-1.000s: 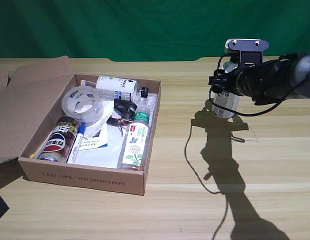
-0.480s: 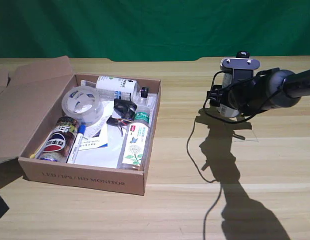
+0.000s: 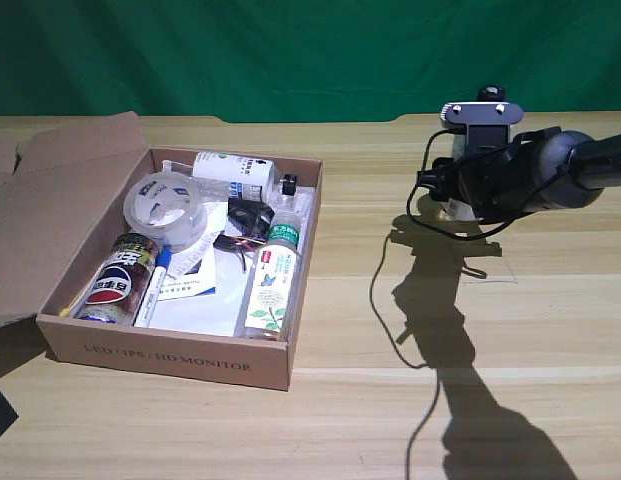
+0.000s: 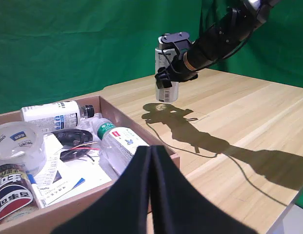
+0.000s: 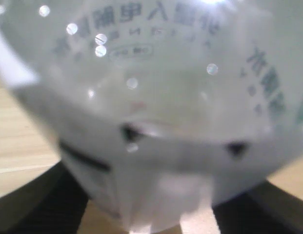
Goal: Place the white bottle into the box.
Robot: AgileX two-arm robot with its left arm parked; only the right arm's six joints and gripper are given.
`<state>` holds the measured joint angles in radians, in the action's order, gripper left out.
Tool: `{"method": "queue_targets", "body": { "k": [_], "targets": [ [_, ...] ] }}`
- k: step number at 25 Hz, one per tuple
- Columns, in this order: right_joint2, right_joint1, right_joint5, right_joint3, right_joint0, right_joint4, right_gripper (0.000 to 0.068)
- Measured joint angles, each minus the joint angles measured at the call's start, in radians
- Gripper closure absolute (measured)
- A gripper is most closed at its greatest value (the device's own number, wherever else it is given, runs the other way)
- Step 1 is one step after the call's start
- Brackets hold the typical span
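The white bottle (image 4: 166, 73) hangs upright just above the wooden table, with its shadow right beneath it. My right gripper (image 4: 171, 74) is shut on its body from the side. In the exterior view my wrist hides most of the bottle (image 3: 457, 207), at the exterior view's right, well apart from the box. The right wrist view is filled by the bottle's label (image 5: 156, 97), with dark fingers (image 5: 39, 200) at either side. The brown cardboard box (image 3: 170, 355) sits open at the exterior view's left.
Inside the box lie a tape roll (image 3: 165, 208), a Pepsi can (image 3: 118, 280), a white-labelled bottle (image 3: 235, 175), a green-capped bottle (image 3: 270, 280), a marker and papers. An open flap (image 3: 50, 190) spreads to its left. The parked left gripper (image 4: 151, 195) fills the left wrist view's foreground.
The right arm has lifted and shifted slightly. The bottle in its grip has risen a little off the table.
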<state>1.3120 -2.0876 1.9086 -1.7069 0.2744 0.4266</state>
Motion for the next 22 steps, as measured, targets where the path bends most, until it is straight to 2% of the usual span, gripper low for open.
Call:
{"method": "queue_targets", "body": {
  "k": [4,8,14,22],
  "targets": [
    [0.0,0.085,-0.104,0.0,0.085,-0.073,0.0167],
    [0.0,0.172,-0.194,-0.007,0.229,-0.21,0.0167],
    [0.001,0.185,-0.233,-0.024,0.417,-0.439,0.0167],
    [0.0,0.136,-0.214,-0.031,0.449,-0.5,0.0167]
  ]
}}
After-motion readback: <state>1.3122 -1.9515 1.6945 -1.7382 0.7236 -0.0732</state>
